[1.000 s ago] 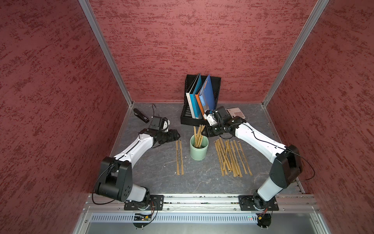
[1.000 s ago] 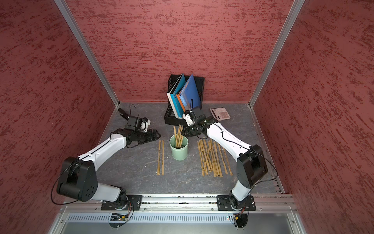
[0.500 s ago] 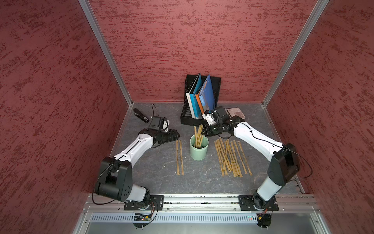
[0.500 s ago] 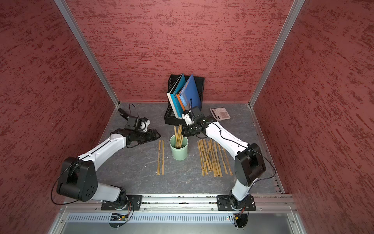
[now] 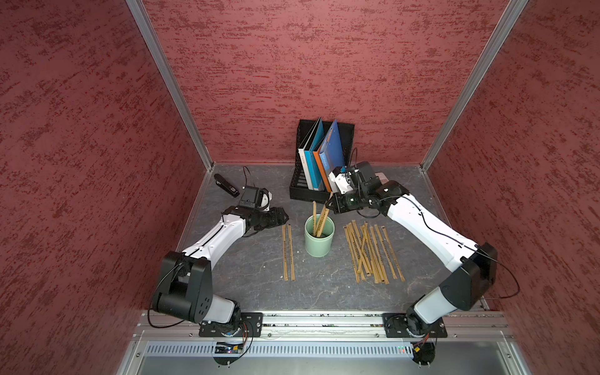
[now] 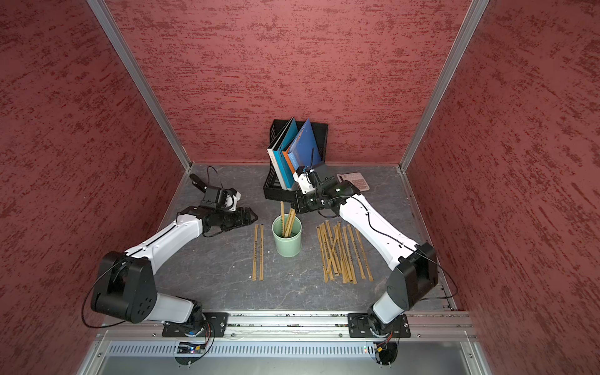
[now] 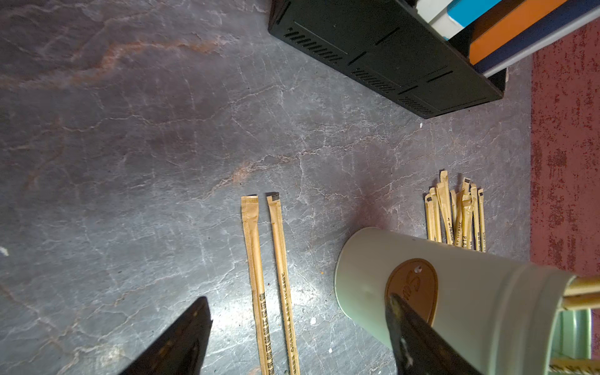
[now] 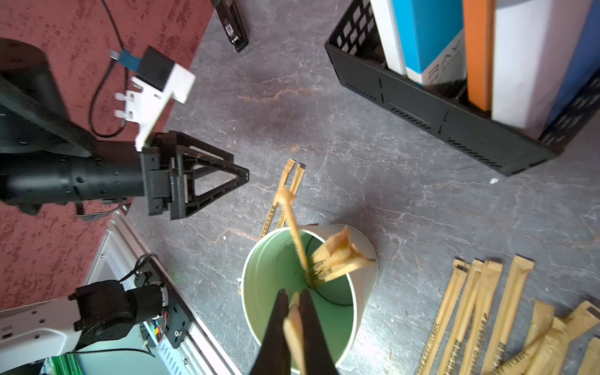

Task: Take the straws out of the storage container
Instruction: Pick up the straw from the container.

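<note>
The right fingers (image 8: 277,334) pinch one straw (image 8: 293,328) between them, seemingly near its upper end, right above the storage container (image 5: 319,243), where other straws (image 8: 337,259) stand. The left fingers (image 7: 181,341) gape wide just beside it, holding nothing; more lie on the worktop (image 5: 259,292).

The right pincer (image 5: 328,204) is closed on a straw (image 5: 324,217) leaning in the storage container (image 5: 318,247).

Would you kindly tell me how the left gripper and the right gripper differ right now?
The left gripper is open and empty; the right gripper is shut on a straw. The left gripper is beside the cup; the right gripper above it. Both are black.
</note>
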`<action>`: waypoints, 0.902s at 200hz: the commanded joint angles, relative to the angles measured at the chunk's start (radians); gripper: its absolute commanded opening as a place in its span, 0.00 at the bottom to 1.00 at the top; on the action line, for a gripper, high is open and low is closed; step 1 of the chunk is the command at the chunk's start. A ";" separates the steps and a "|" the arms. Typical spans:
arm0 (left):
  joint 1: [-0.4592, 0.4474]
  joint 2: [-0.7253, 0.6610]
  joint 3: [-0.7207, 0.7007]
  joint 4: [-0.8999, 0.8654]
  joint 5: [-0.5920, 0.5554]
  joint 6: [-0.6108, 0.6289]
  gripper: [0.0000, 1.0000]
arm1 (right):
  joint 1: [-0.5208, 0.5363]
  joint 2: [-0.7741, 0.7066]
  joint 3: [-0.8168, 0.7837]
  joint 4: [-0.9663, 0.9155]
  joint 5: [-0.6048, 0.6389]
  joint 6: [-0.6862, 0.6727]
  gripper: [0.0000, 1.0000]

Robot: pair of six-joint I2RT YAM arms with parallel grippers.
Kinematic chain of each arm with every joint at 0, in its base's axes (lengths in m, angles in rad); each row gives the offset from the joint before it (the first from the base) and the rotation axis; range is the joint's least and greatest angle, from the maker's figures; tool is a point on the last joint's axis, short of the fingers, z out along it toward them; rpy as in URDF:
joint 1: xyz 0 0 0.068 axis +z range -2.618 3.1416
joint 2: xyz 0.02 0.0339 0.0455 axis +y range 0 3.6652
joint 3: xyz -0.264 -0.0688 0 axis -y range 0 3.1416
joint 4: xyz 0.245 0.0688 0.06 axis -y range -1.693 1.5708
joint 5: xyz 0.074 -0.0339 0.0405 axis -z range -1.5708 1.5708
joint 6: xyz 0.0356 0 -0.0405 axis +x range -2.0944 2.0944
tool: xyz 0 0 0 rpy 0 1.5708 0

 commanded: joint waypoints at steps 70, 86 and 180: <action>0.004 -0.024 -0.004 0.005 0.017 0.002 0.85 | -0.001 -0.110 0.091 -0.200 0.073 -0.052 0.04; 0.004 -0.025 -0.002 0.003 0.017 0.002 0.85 | -0.001 -0.118 0.131 -0.235 0.103 -0.061 0.03; 0.004 -0.017 0.001 0.009 0.022 0.005 0.84 | -0.001 -0.046 0.623 -0.710 0.268 -0.132 0.02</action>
